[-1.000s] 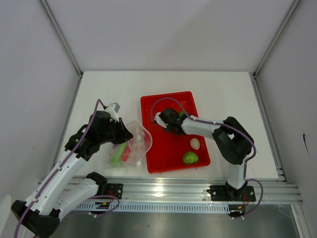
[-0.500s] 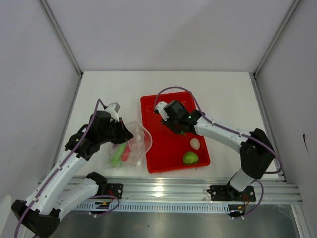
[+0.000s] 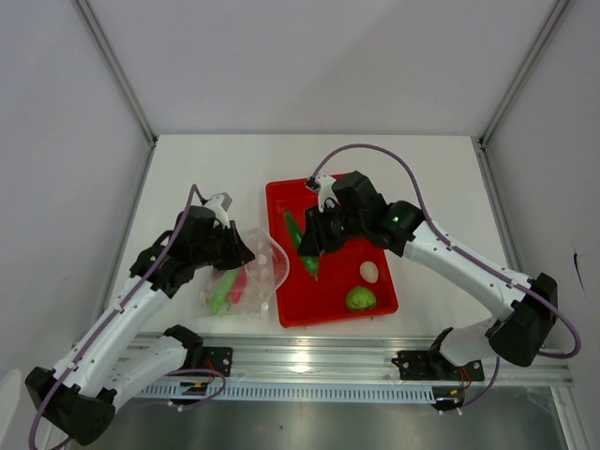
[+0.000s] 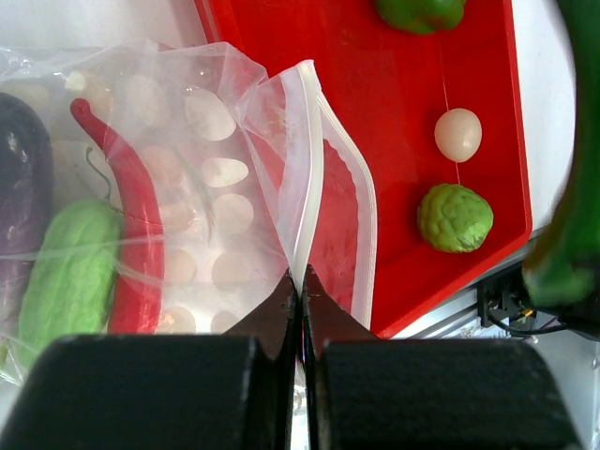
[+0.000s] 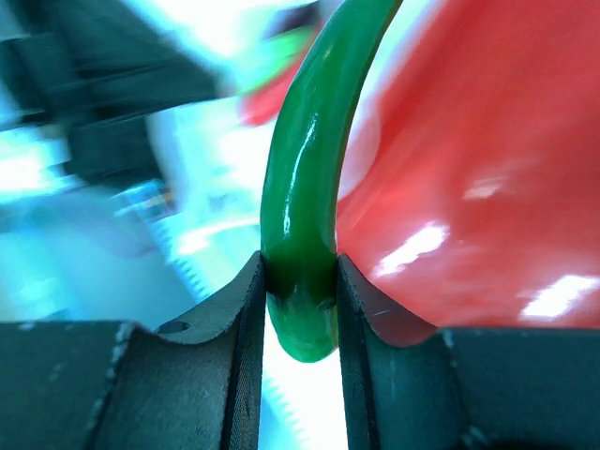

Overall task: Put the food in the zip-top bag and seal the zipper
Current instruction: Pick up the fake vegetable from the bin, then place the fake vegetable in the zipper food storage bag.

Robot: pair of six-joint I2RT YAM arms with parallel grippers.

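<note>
The right claw (image 5: 300, 291) has lifted the green chili (image 3: 302, 246) off the red tray (image 3: 330, 292) and swung it toward the zip-top bag (image 3: 251, 274), so this piece looks next to go in. Its jaws clamp the chili near one end. The left claw (image 4: 300, 292), jaws together, pinches the zipper (image 4: 313, 178) edge, holding the mouth seemingly open.

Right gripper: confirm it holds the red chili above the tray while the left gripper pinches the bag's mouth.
Wrong colour. The right wrist view shows the right gripper shut on the green chili; the red chili lies inside the bag. The rest holds: above the tray, left gripper pinching the bag's mouth.
</note>
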